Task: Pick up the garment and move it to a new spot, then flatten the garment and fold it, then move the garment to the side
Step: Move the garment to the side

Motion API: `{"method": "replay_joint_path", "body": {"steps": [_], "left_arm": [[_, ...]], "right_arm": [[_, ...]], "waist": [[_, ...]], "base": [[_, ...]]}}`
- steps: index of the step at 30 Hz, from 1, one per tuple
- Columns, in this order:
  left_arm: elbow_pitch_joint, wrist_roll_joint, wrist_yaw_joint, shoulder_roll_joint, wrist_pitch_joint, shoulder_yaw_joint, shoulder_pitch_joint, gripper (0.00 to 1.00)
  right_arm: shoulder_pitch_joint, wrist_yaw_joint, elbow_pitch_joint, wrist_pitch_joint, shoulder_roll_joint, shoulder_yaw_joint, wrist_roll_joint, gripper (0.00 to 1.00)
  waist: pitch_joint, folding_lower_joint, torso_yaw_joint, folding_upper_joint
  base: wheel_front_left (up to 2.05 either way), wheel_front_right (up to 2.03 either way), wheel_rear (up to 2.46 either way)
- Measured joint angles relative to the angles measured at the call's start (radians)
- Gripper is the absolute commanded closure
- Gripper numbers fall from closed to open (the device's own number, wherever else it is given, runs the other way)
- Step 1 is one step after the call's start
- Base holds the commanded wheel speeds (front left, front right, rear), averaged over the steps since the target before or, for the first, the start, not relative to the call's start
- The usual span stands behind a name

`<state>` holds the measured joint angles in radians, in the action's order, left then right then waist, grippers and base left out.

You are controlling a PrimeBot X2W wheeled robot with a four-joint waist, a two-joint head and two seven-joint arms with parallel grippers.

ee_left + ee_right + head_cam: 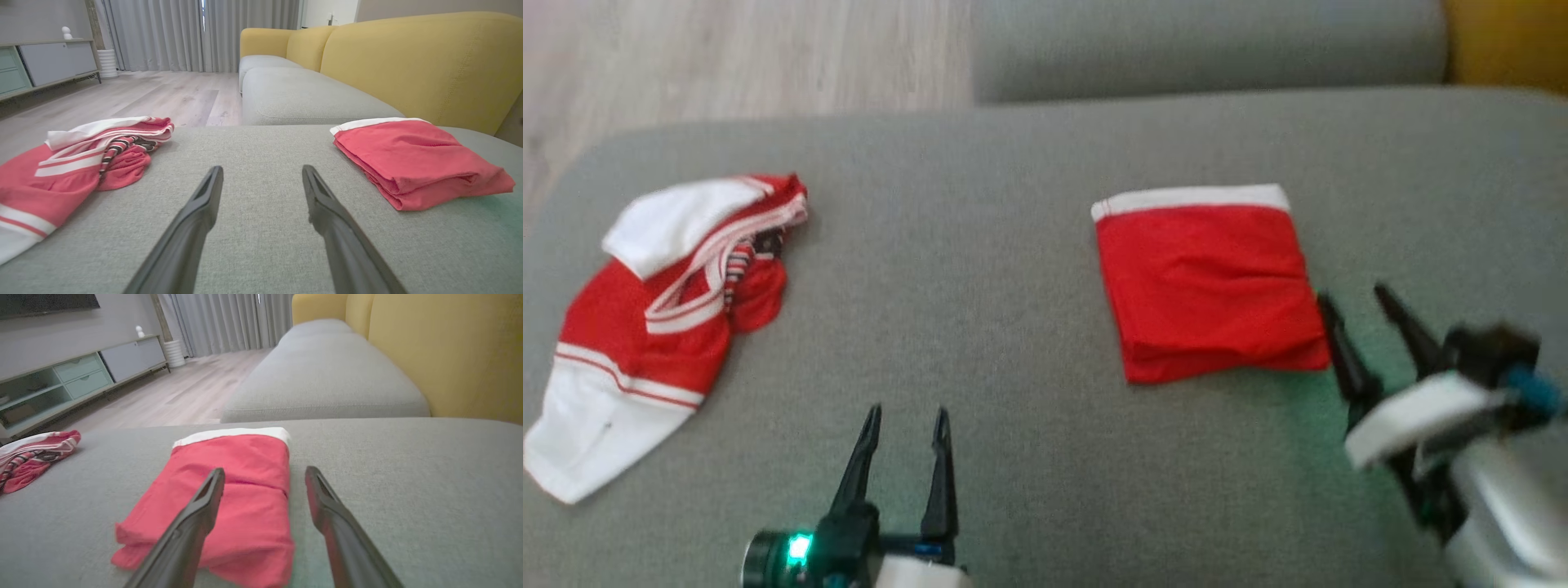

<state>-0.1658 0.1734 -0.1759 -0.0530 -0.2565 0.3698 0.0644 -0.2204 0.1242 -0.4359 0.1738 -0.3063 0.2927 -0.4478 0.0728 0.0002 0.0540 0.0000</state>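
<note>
Your right gripper has its two fingers spread wide with nothing between them. It sits at the near right corner of the folded red garment. From the head view you cannot tell whether its left finger touches the cloth or stops just short of it. In the right wrist view that finger crosses in front of the red fabric and the other finger is over bare cushion, so the garment's right edge falls in the gap between them.

The garment lies flat on the grey sofa cushion, right of the middle, with its white waistband along the far edge.

Your left gripper is also spread and empty, pointing forward over bare cushion. The folded garment is ahead of it and to its right, well apart. A crumpled heap of red and white clothes lies ahead of it to the left, near the cushion's left edge.
</note>
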Motion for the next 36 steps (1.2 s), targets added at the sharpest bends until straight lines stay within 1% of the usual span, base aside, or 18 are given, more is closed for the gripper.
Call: {"method": "replay_joint_path", "body": {"steps": [3, 6, 10, 13, 14, 15, 16, 19, 22, 30, 36], "left_arm": [[0.002, 0.0, -0.006, 0.0, 0.0, 0.023, -0.042, 0.0], [0.001, 0.001, -0.011, 0.0, 0.0, 0.042, -0.06, 0.0], [0.0, 0.002, -0.028, 0.001, 0.0, 0.063, -0.07, 0.0], [-0.004, 0.003, -0.035, 0.0, 0.0, 0.077, -0.087, 0.0], [-0.005, 0.003, -0.036, 0.001, 0.0, 0.079, -0.093, 0.0], [-0.005, 0.003, -0.036, 0.001, 0.0, 0.079, -0.093, 0.0], [-0.007, 0.003, -0.037, 0.001, 0.0, 0.08, -0.101, 0.0], [-0.005, 0.013, -0.046, 0.0, 0.0, 0.079, -0.11, 0.0], [-0.001, 0.013, -0.046, 0.001, 0.0, 0.077, -0.112, 0.0], [0.003, 0.006, -0.042, 0.001, 0.0, 0.074, -0.165, 0.0], [-0.005, -0.03, -0.016, 0.001, 0.0, 0.079, -0.246, 0.0]], "right_arm": [[-0.116, 0.0, -0.063, -0.107, -0.044, 0.032, -0.113, 0.0], [-0.194, 0.0, -0.119, -0.203, -0.077, 0.06, -0.206, 0.0], [-0.237, 0.0, -0.169, -0.319, -0.087, 0.112, -0.347, 0.0], [-0.246, 0.0, -0.181, -0.359, -0.087, 0.154, -0.439, 0.0], [-0.248, 0.0, -0.181, -0.359, -0.088, 0.162, -0.463, 0.24], [-0.248, 0.0, -0.181, -0.359, -0.088, 0.162, -0.463, 0.77], [-0.253, 0.0, -0.181, -0.359, -0.092, 0.175, -0.484, 1.0], [-0.277, 0.0, -0.165, -0.341, -0.115, 0.209, -0.531, 1.0], [-0.31, 0.0, -0.139, -0.322, -0.16, 0.252, -0.543, 1.0], [-0.405, 0.0, -0.126, -0.292, -0.331, 0.336, -0.537, 1.0], [-0.496, 0.0, -0.146, -0.262, -0.435, 0.359, -0.515, 1.0]], "waist": [[0.047, 0.0003, 0.006, 0.0], [0.081, 0.0002, 0.014, 0.0], [0.106, 0.0, 0.023, 0.0], [0.116, 0.0, 0.027, 0.0], [0.119, 0.0, 0.027, 0.0], [0.119, 0.0, 0.027, 0.0], [0.122, -0.0001, 0.027, 0.0], [0.131, -0.0001, 0.02, 0.0], [0.142, -0.0001, 0.001, 0.0], [0.211, -0.0001, -0.082, 0.0], [0.289, 0.0, -0.147, 0.0]], "base": [[0.0, 0.0, 0.0], [0.0, 0.0, 0.0], [0.0, 0.0, 0.0], [0.0, 0.0, 0.0], [0.0, 0.0, 0.0], [0.0, 0.0, 0.0], [0.0, 0.0, 0.0], [0.0, 0.0, 0.0], [0.0, 0.0, 0.0], [0.0, 0.0, 0.0], [0.0, 0.0, 0.0]]}}
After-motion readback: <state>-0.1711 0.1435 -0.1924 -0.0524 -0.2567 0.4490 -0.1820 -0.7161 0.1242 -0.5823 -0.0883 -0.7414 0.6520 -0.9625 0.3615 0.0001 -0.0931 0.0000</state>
